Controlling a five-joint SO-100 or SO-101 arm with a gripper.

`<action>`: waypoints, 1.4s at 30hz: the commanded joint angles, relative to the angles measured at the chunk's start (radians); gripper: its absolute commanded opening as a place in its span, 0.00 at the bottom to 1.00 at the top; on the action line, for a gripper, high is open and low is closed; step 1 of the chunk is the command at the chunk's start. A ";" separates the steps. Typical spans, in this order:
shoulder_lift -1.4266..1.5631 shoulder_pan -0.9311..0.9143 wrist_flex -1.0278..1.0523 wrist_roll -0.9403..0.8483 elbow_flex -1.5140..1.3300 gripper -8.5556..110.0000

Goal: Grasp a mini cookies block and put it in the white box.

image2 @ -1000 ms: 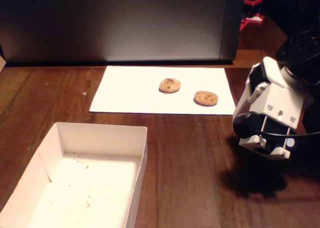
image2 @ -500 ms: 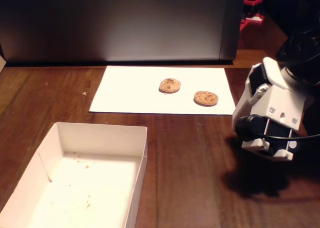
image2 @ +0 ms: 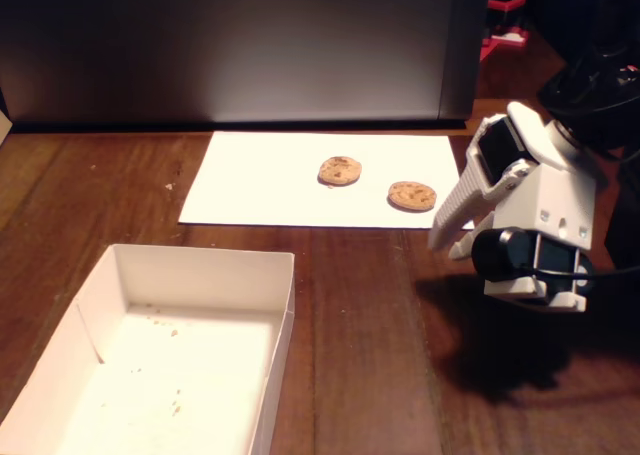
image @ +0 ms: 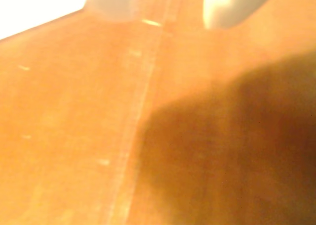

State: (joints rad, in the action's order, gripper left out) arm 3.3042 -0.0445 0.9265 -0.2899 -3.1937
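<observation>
Two round chocolate-chip mini cookies lie on a flat white paper sheet (image2: 260, 185), one (image2: 340, 170) near its middle and one (image2: 412, 195) toward its right edge. At the lower left stands the white box (image2: 205, 265), a shallow tray with crumbs inside. My gripper (image2: 444, 248) hovers low over the wood just right of the sheet's near right corner, tips pointing left and down, a short way from the right cookie. In the wrist view the gripper (image: 168, 10) is open, its two pale fingertips (image: 108, 5) apart over bare wood, holding nothing.
A dark upright panel (image2: 250, 45) closes off the back of the wooden table (image2: 380, 355). A red object (image2: 505, 25) sits far back right. The arm's white body (image2: 545, 225) and its shadow fill the right side. A paper corner (image: 29, 7) shows in the wrist view.
The wrist has tilted up and toward the left. The white fingers, tucked out of sight before, now stick out toward the paper sheet. Cookies and box have not moved.
</observation>
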 commanded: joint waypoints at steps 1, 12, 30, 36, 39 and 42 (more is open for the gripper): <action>0.055 -0.008 -0.029 -0.018 0.140 0.16; -0.482 -0.164 -0.032 0.063 0.696 0.18; -1.244 -0.364 0.321 0.318 1.365 0.20; -1.368 -0.413 0.410 0.373 1.416 0.20; -1.428 -0.436 0.428 0.390 1.416 0.20; -1.485 -0.451 0.445 0.399 1.417 0.20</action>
State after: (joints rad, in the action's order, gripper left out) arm 1.8239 -0.4771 1.3468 0.0997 -1.8837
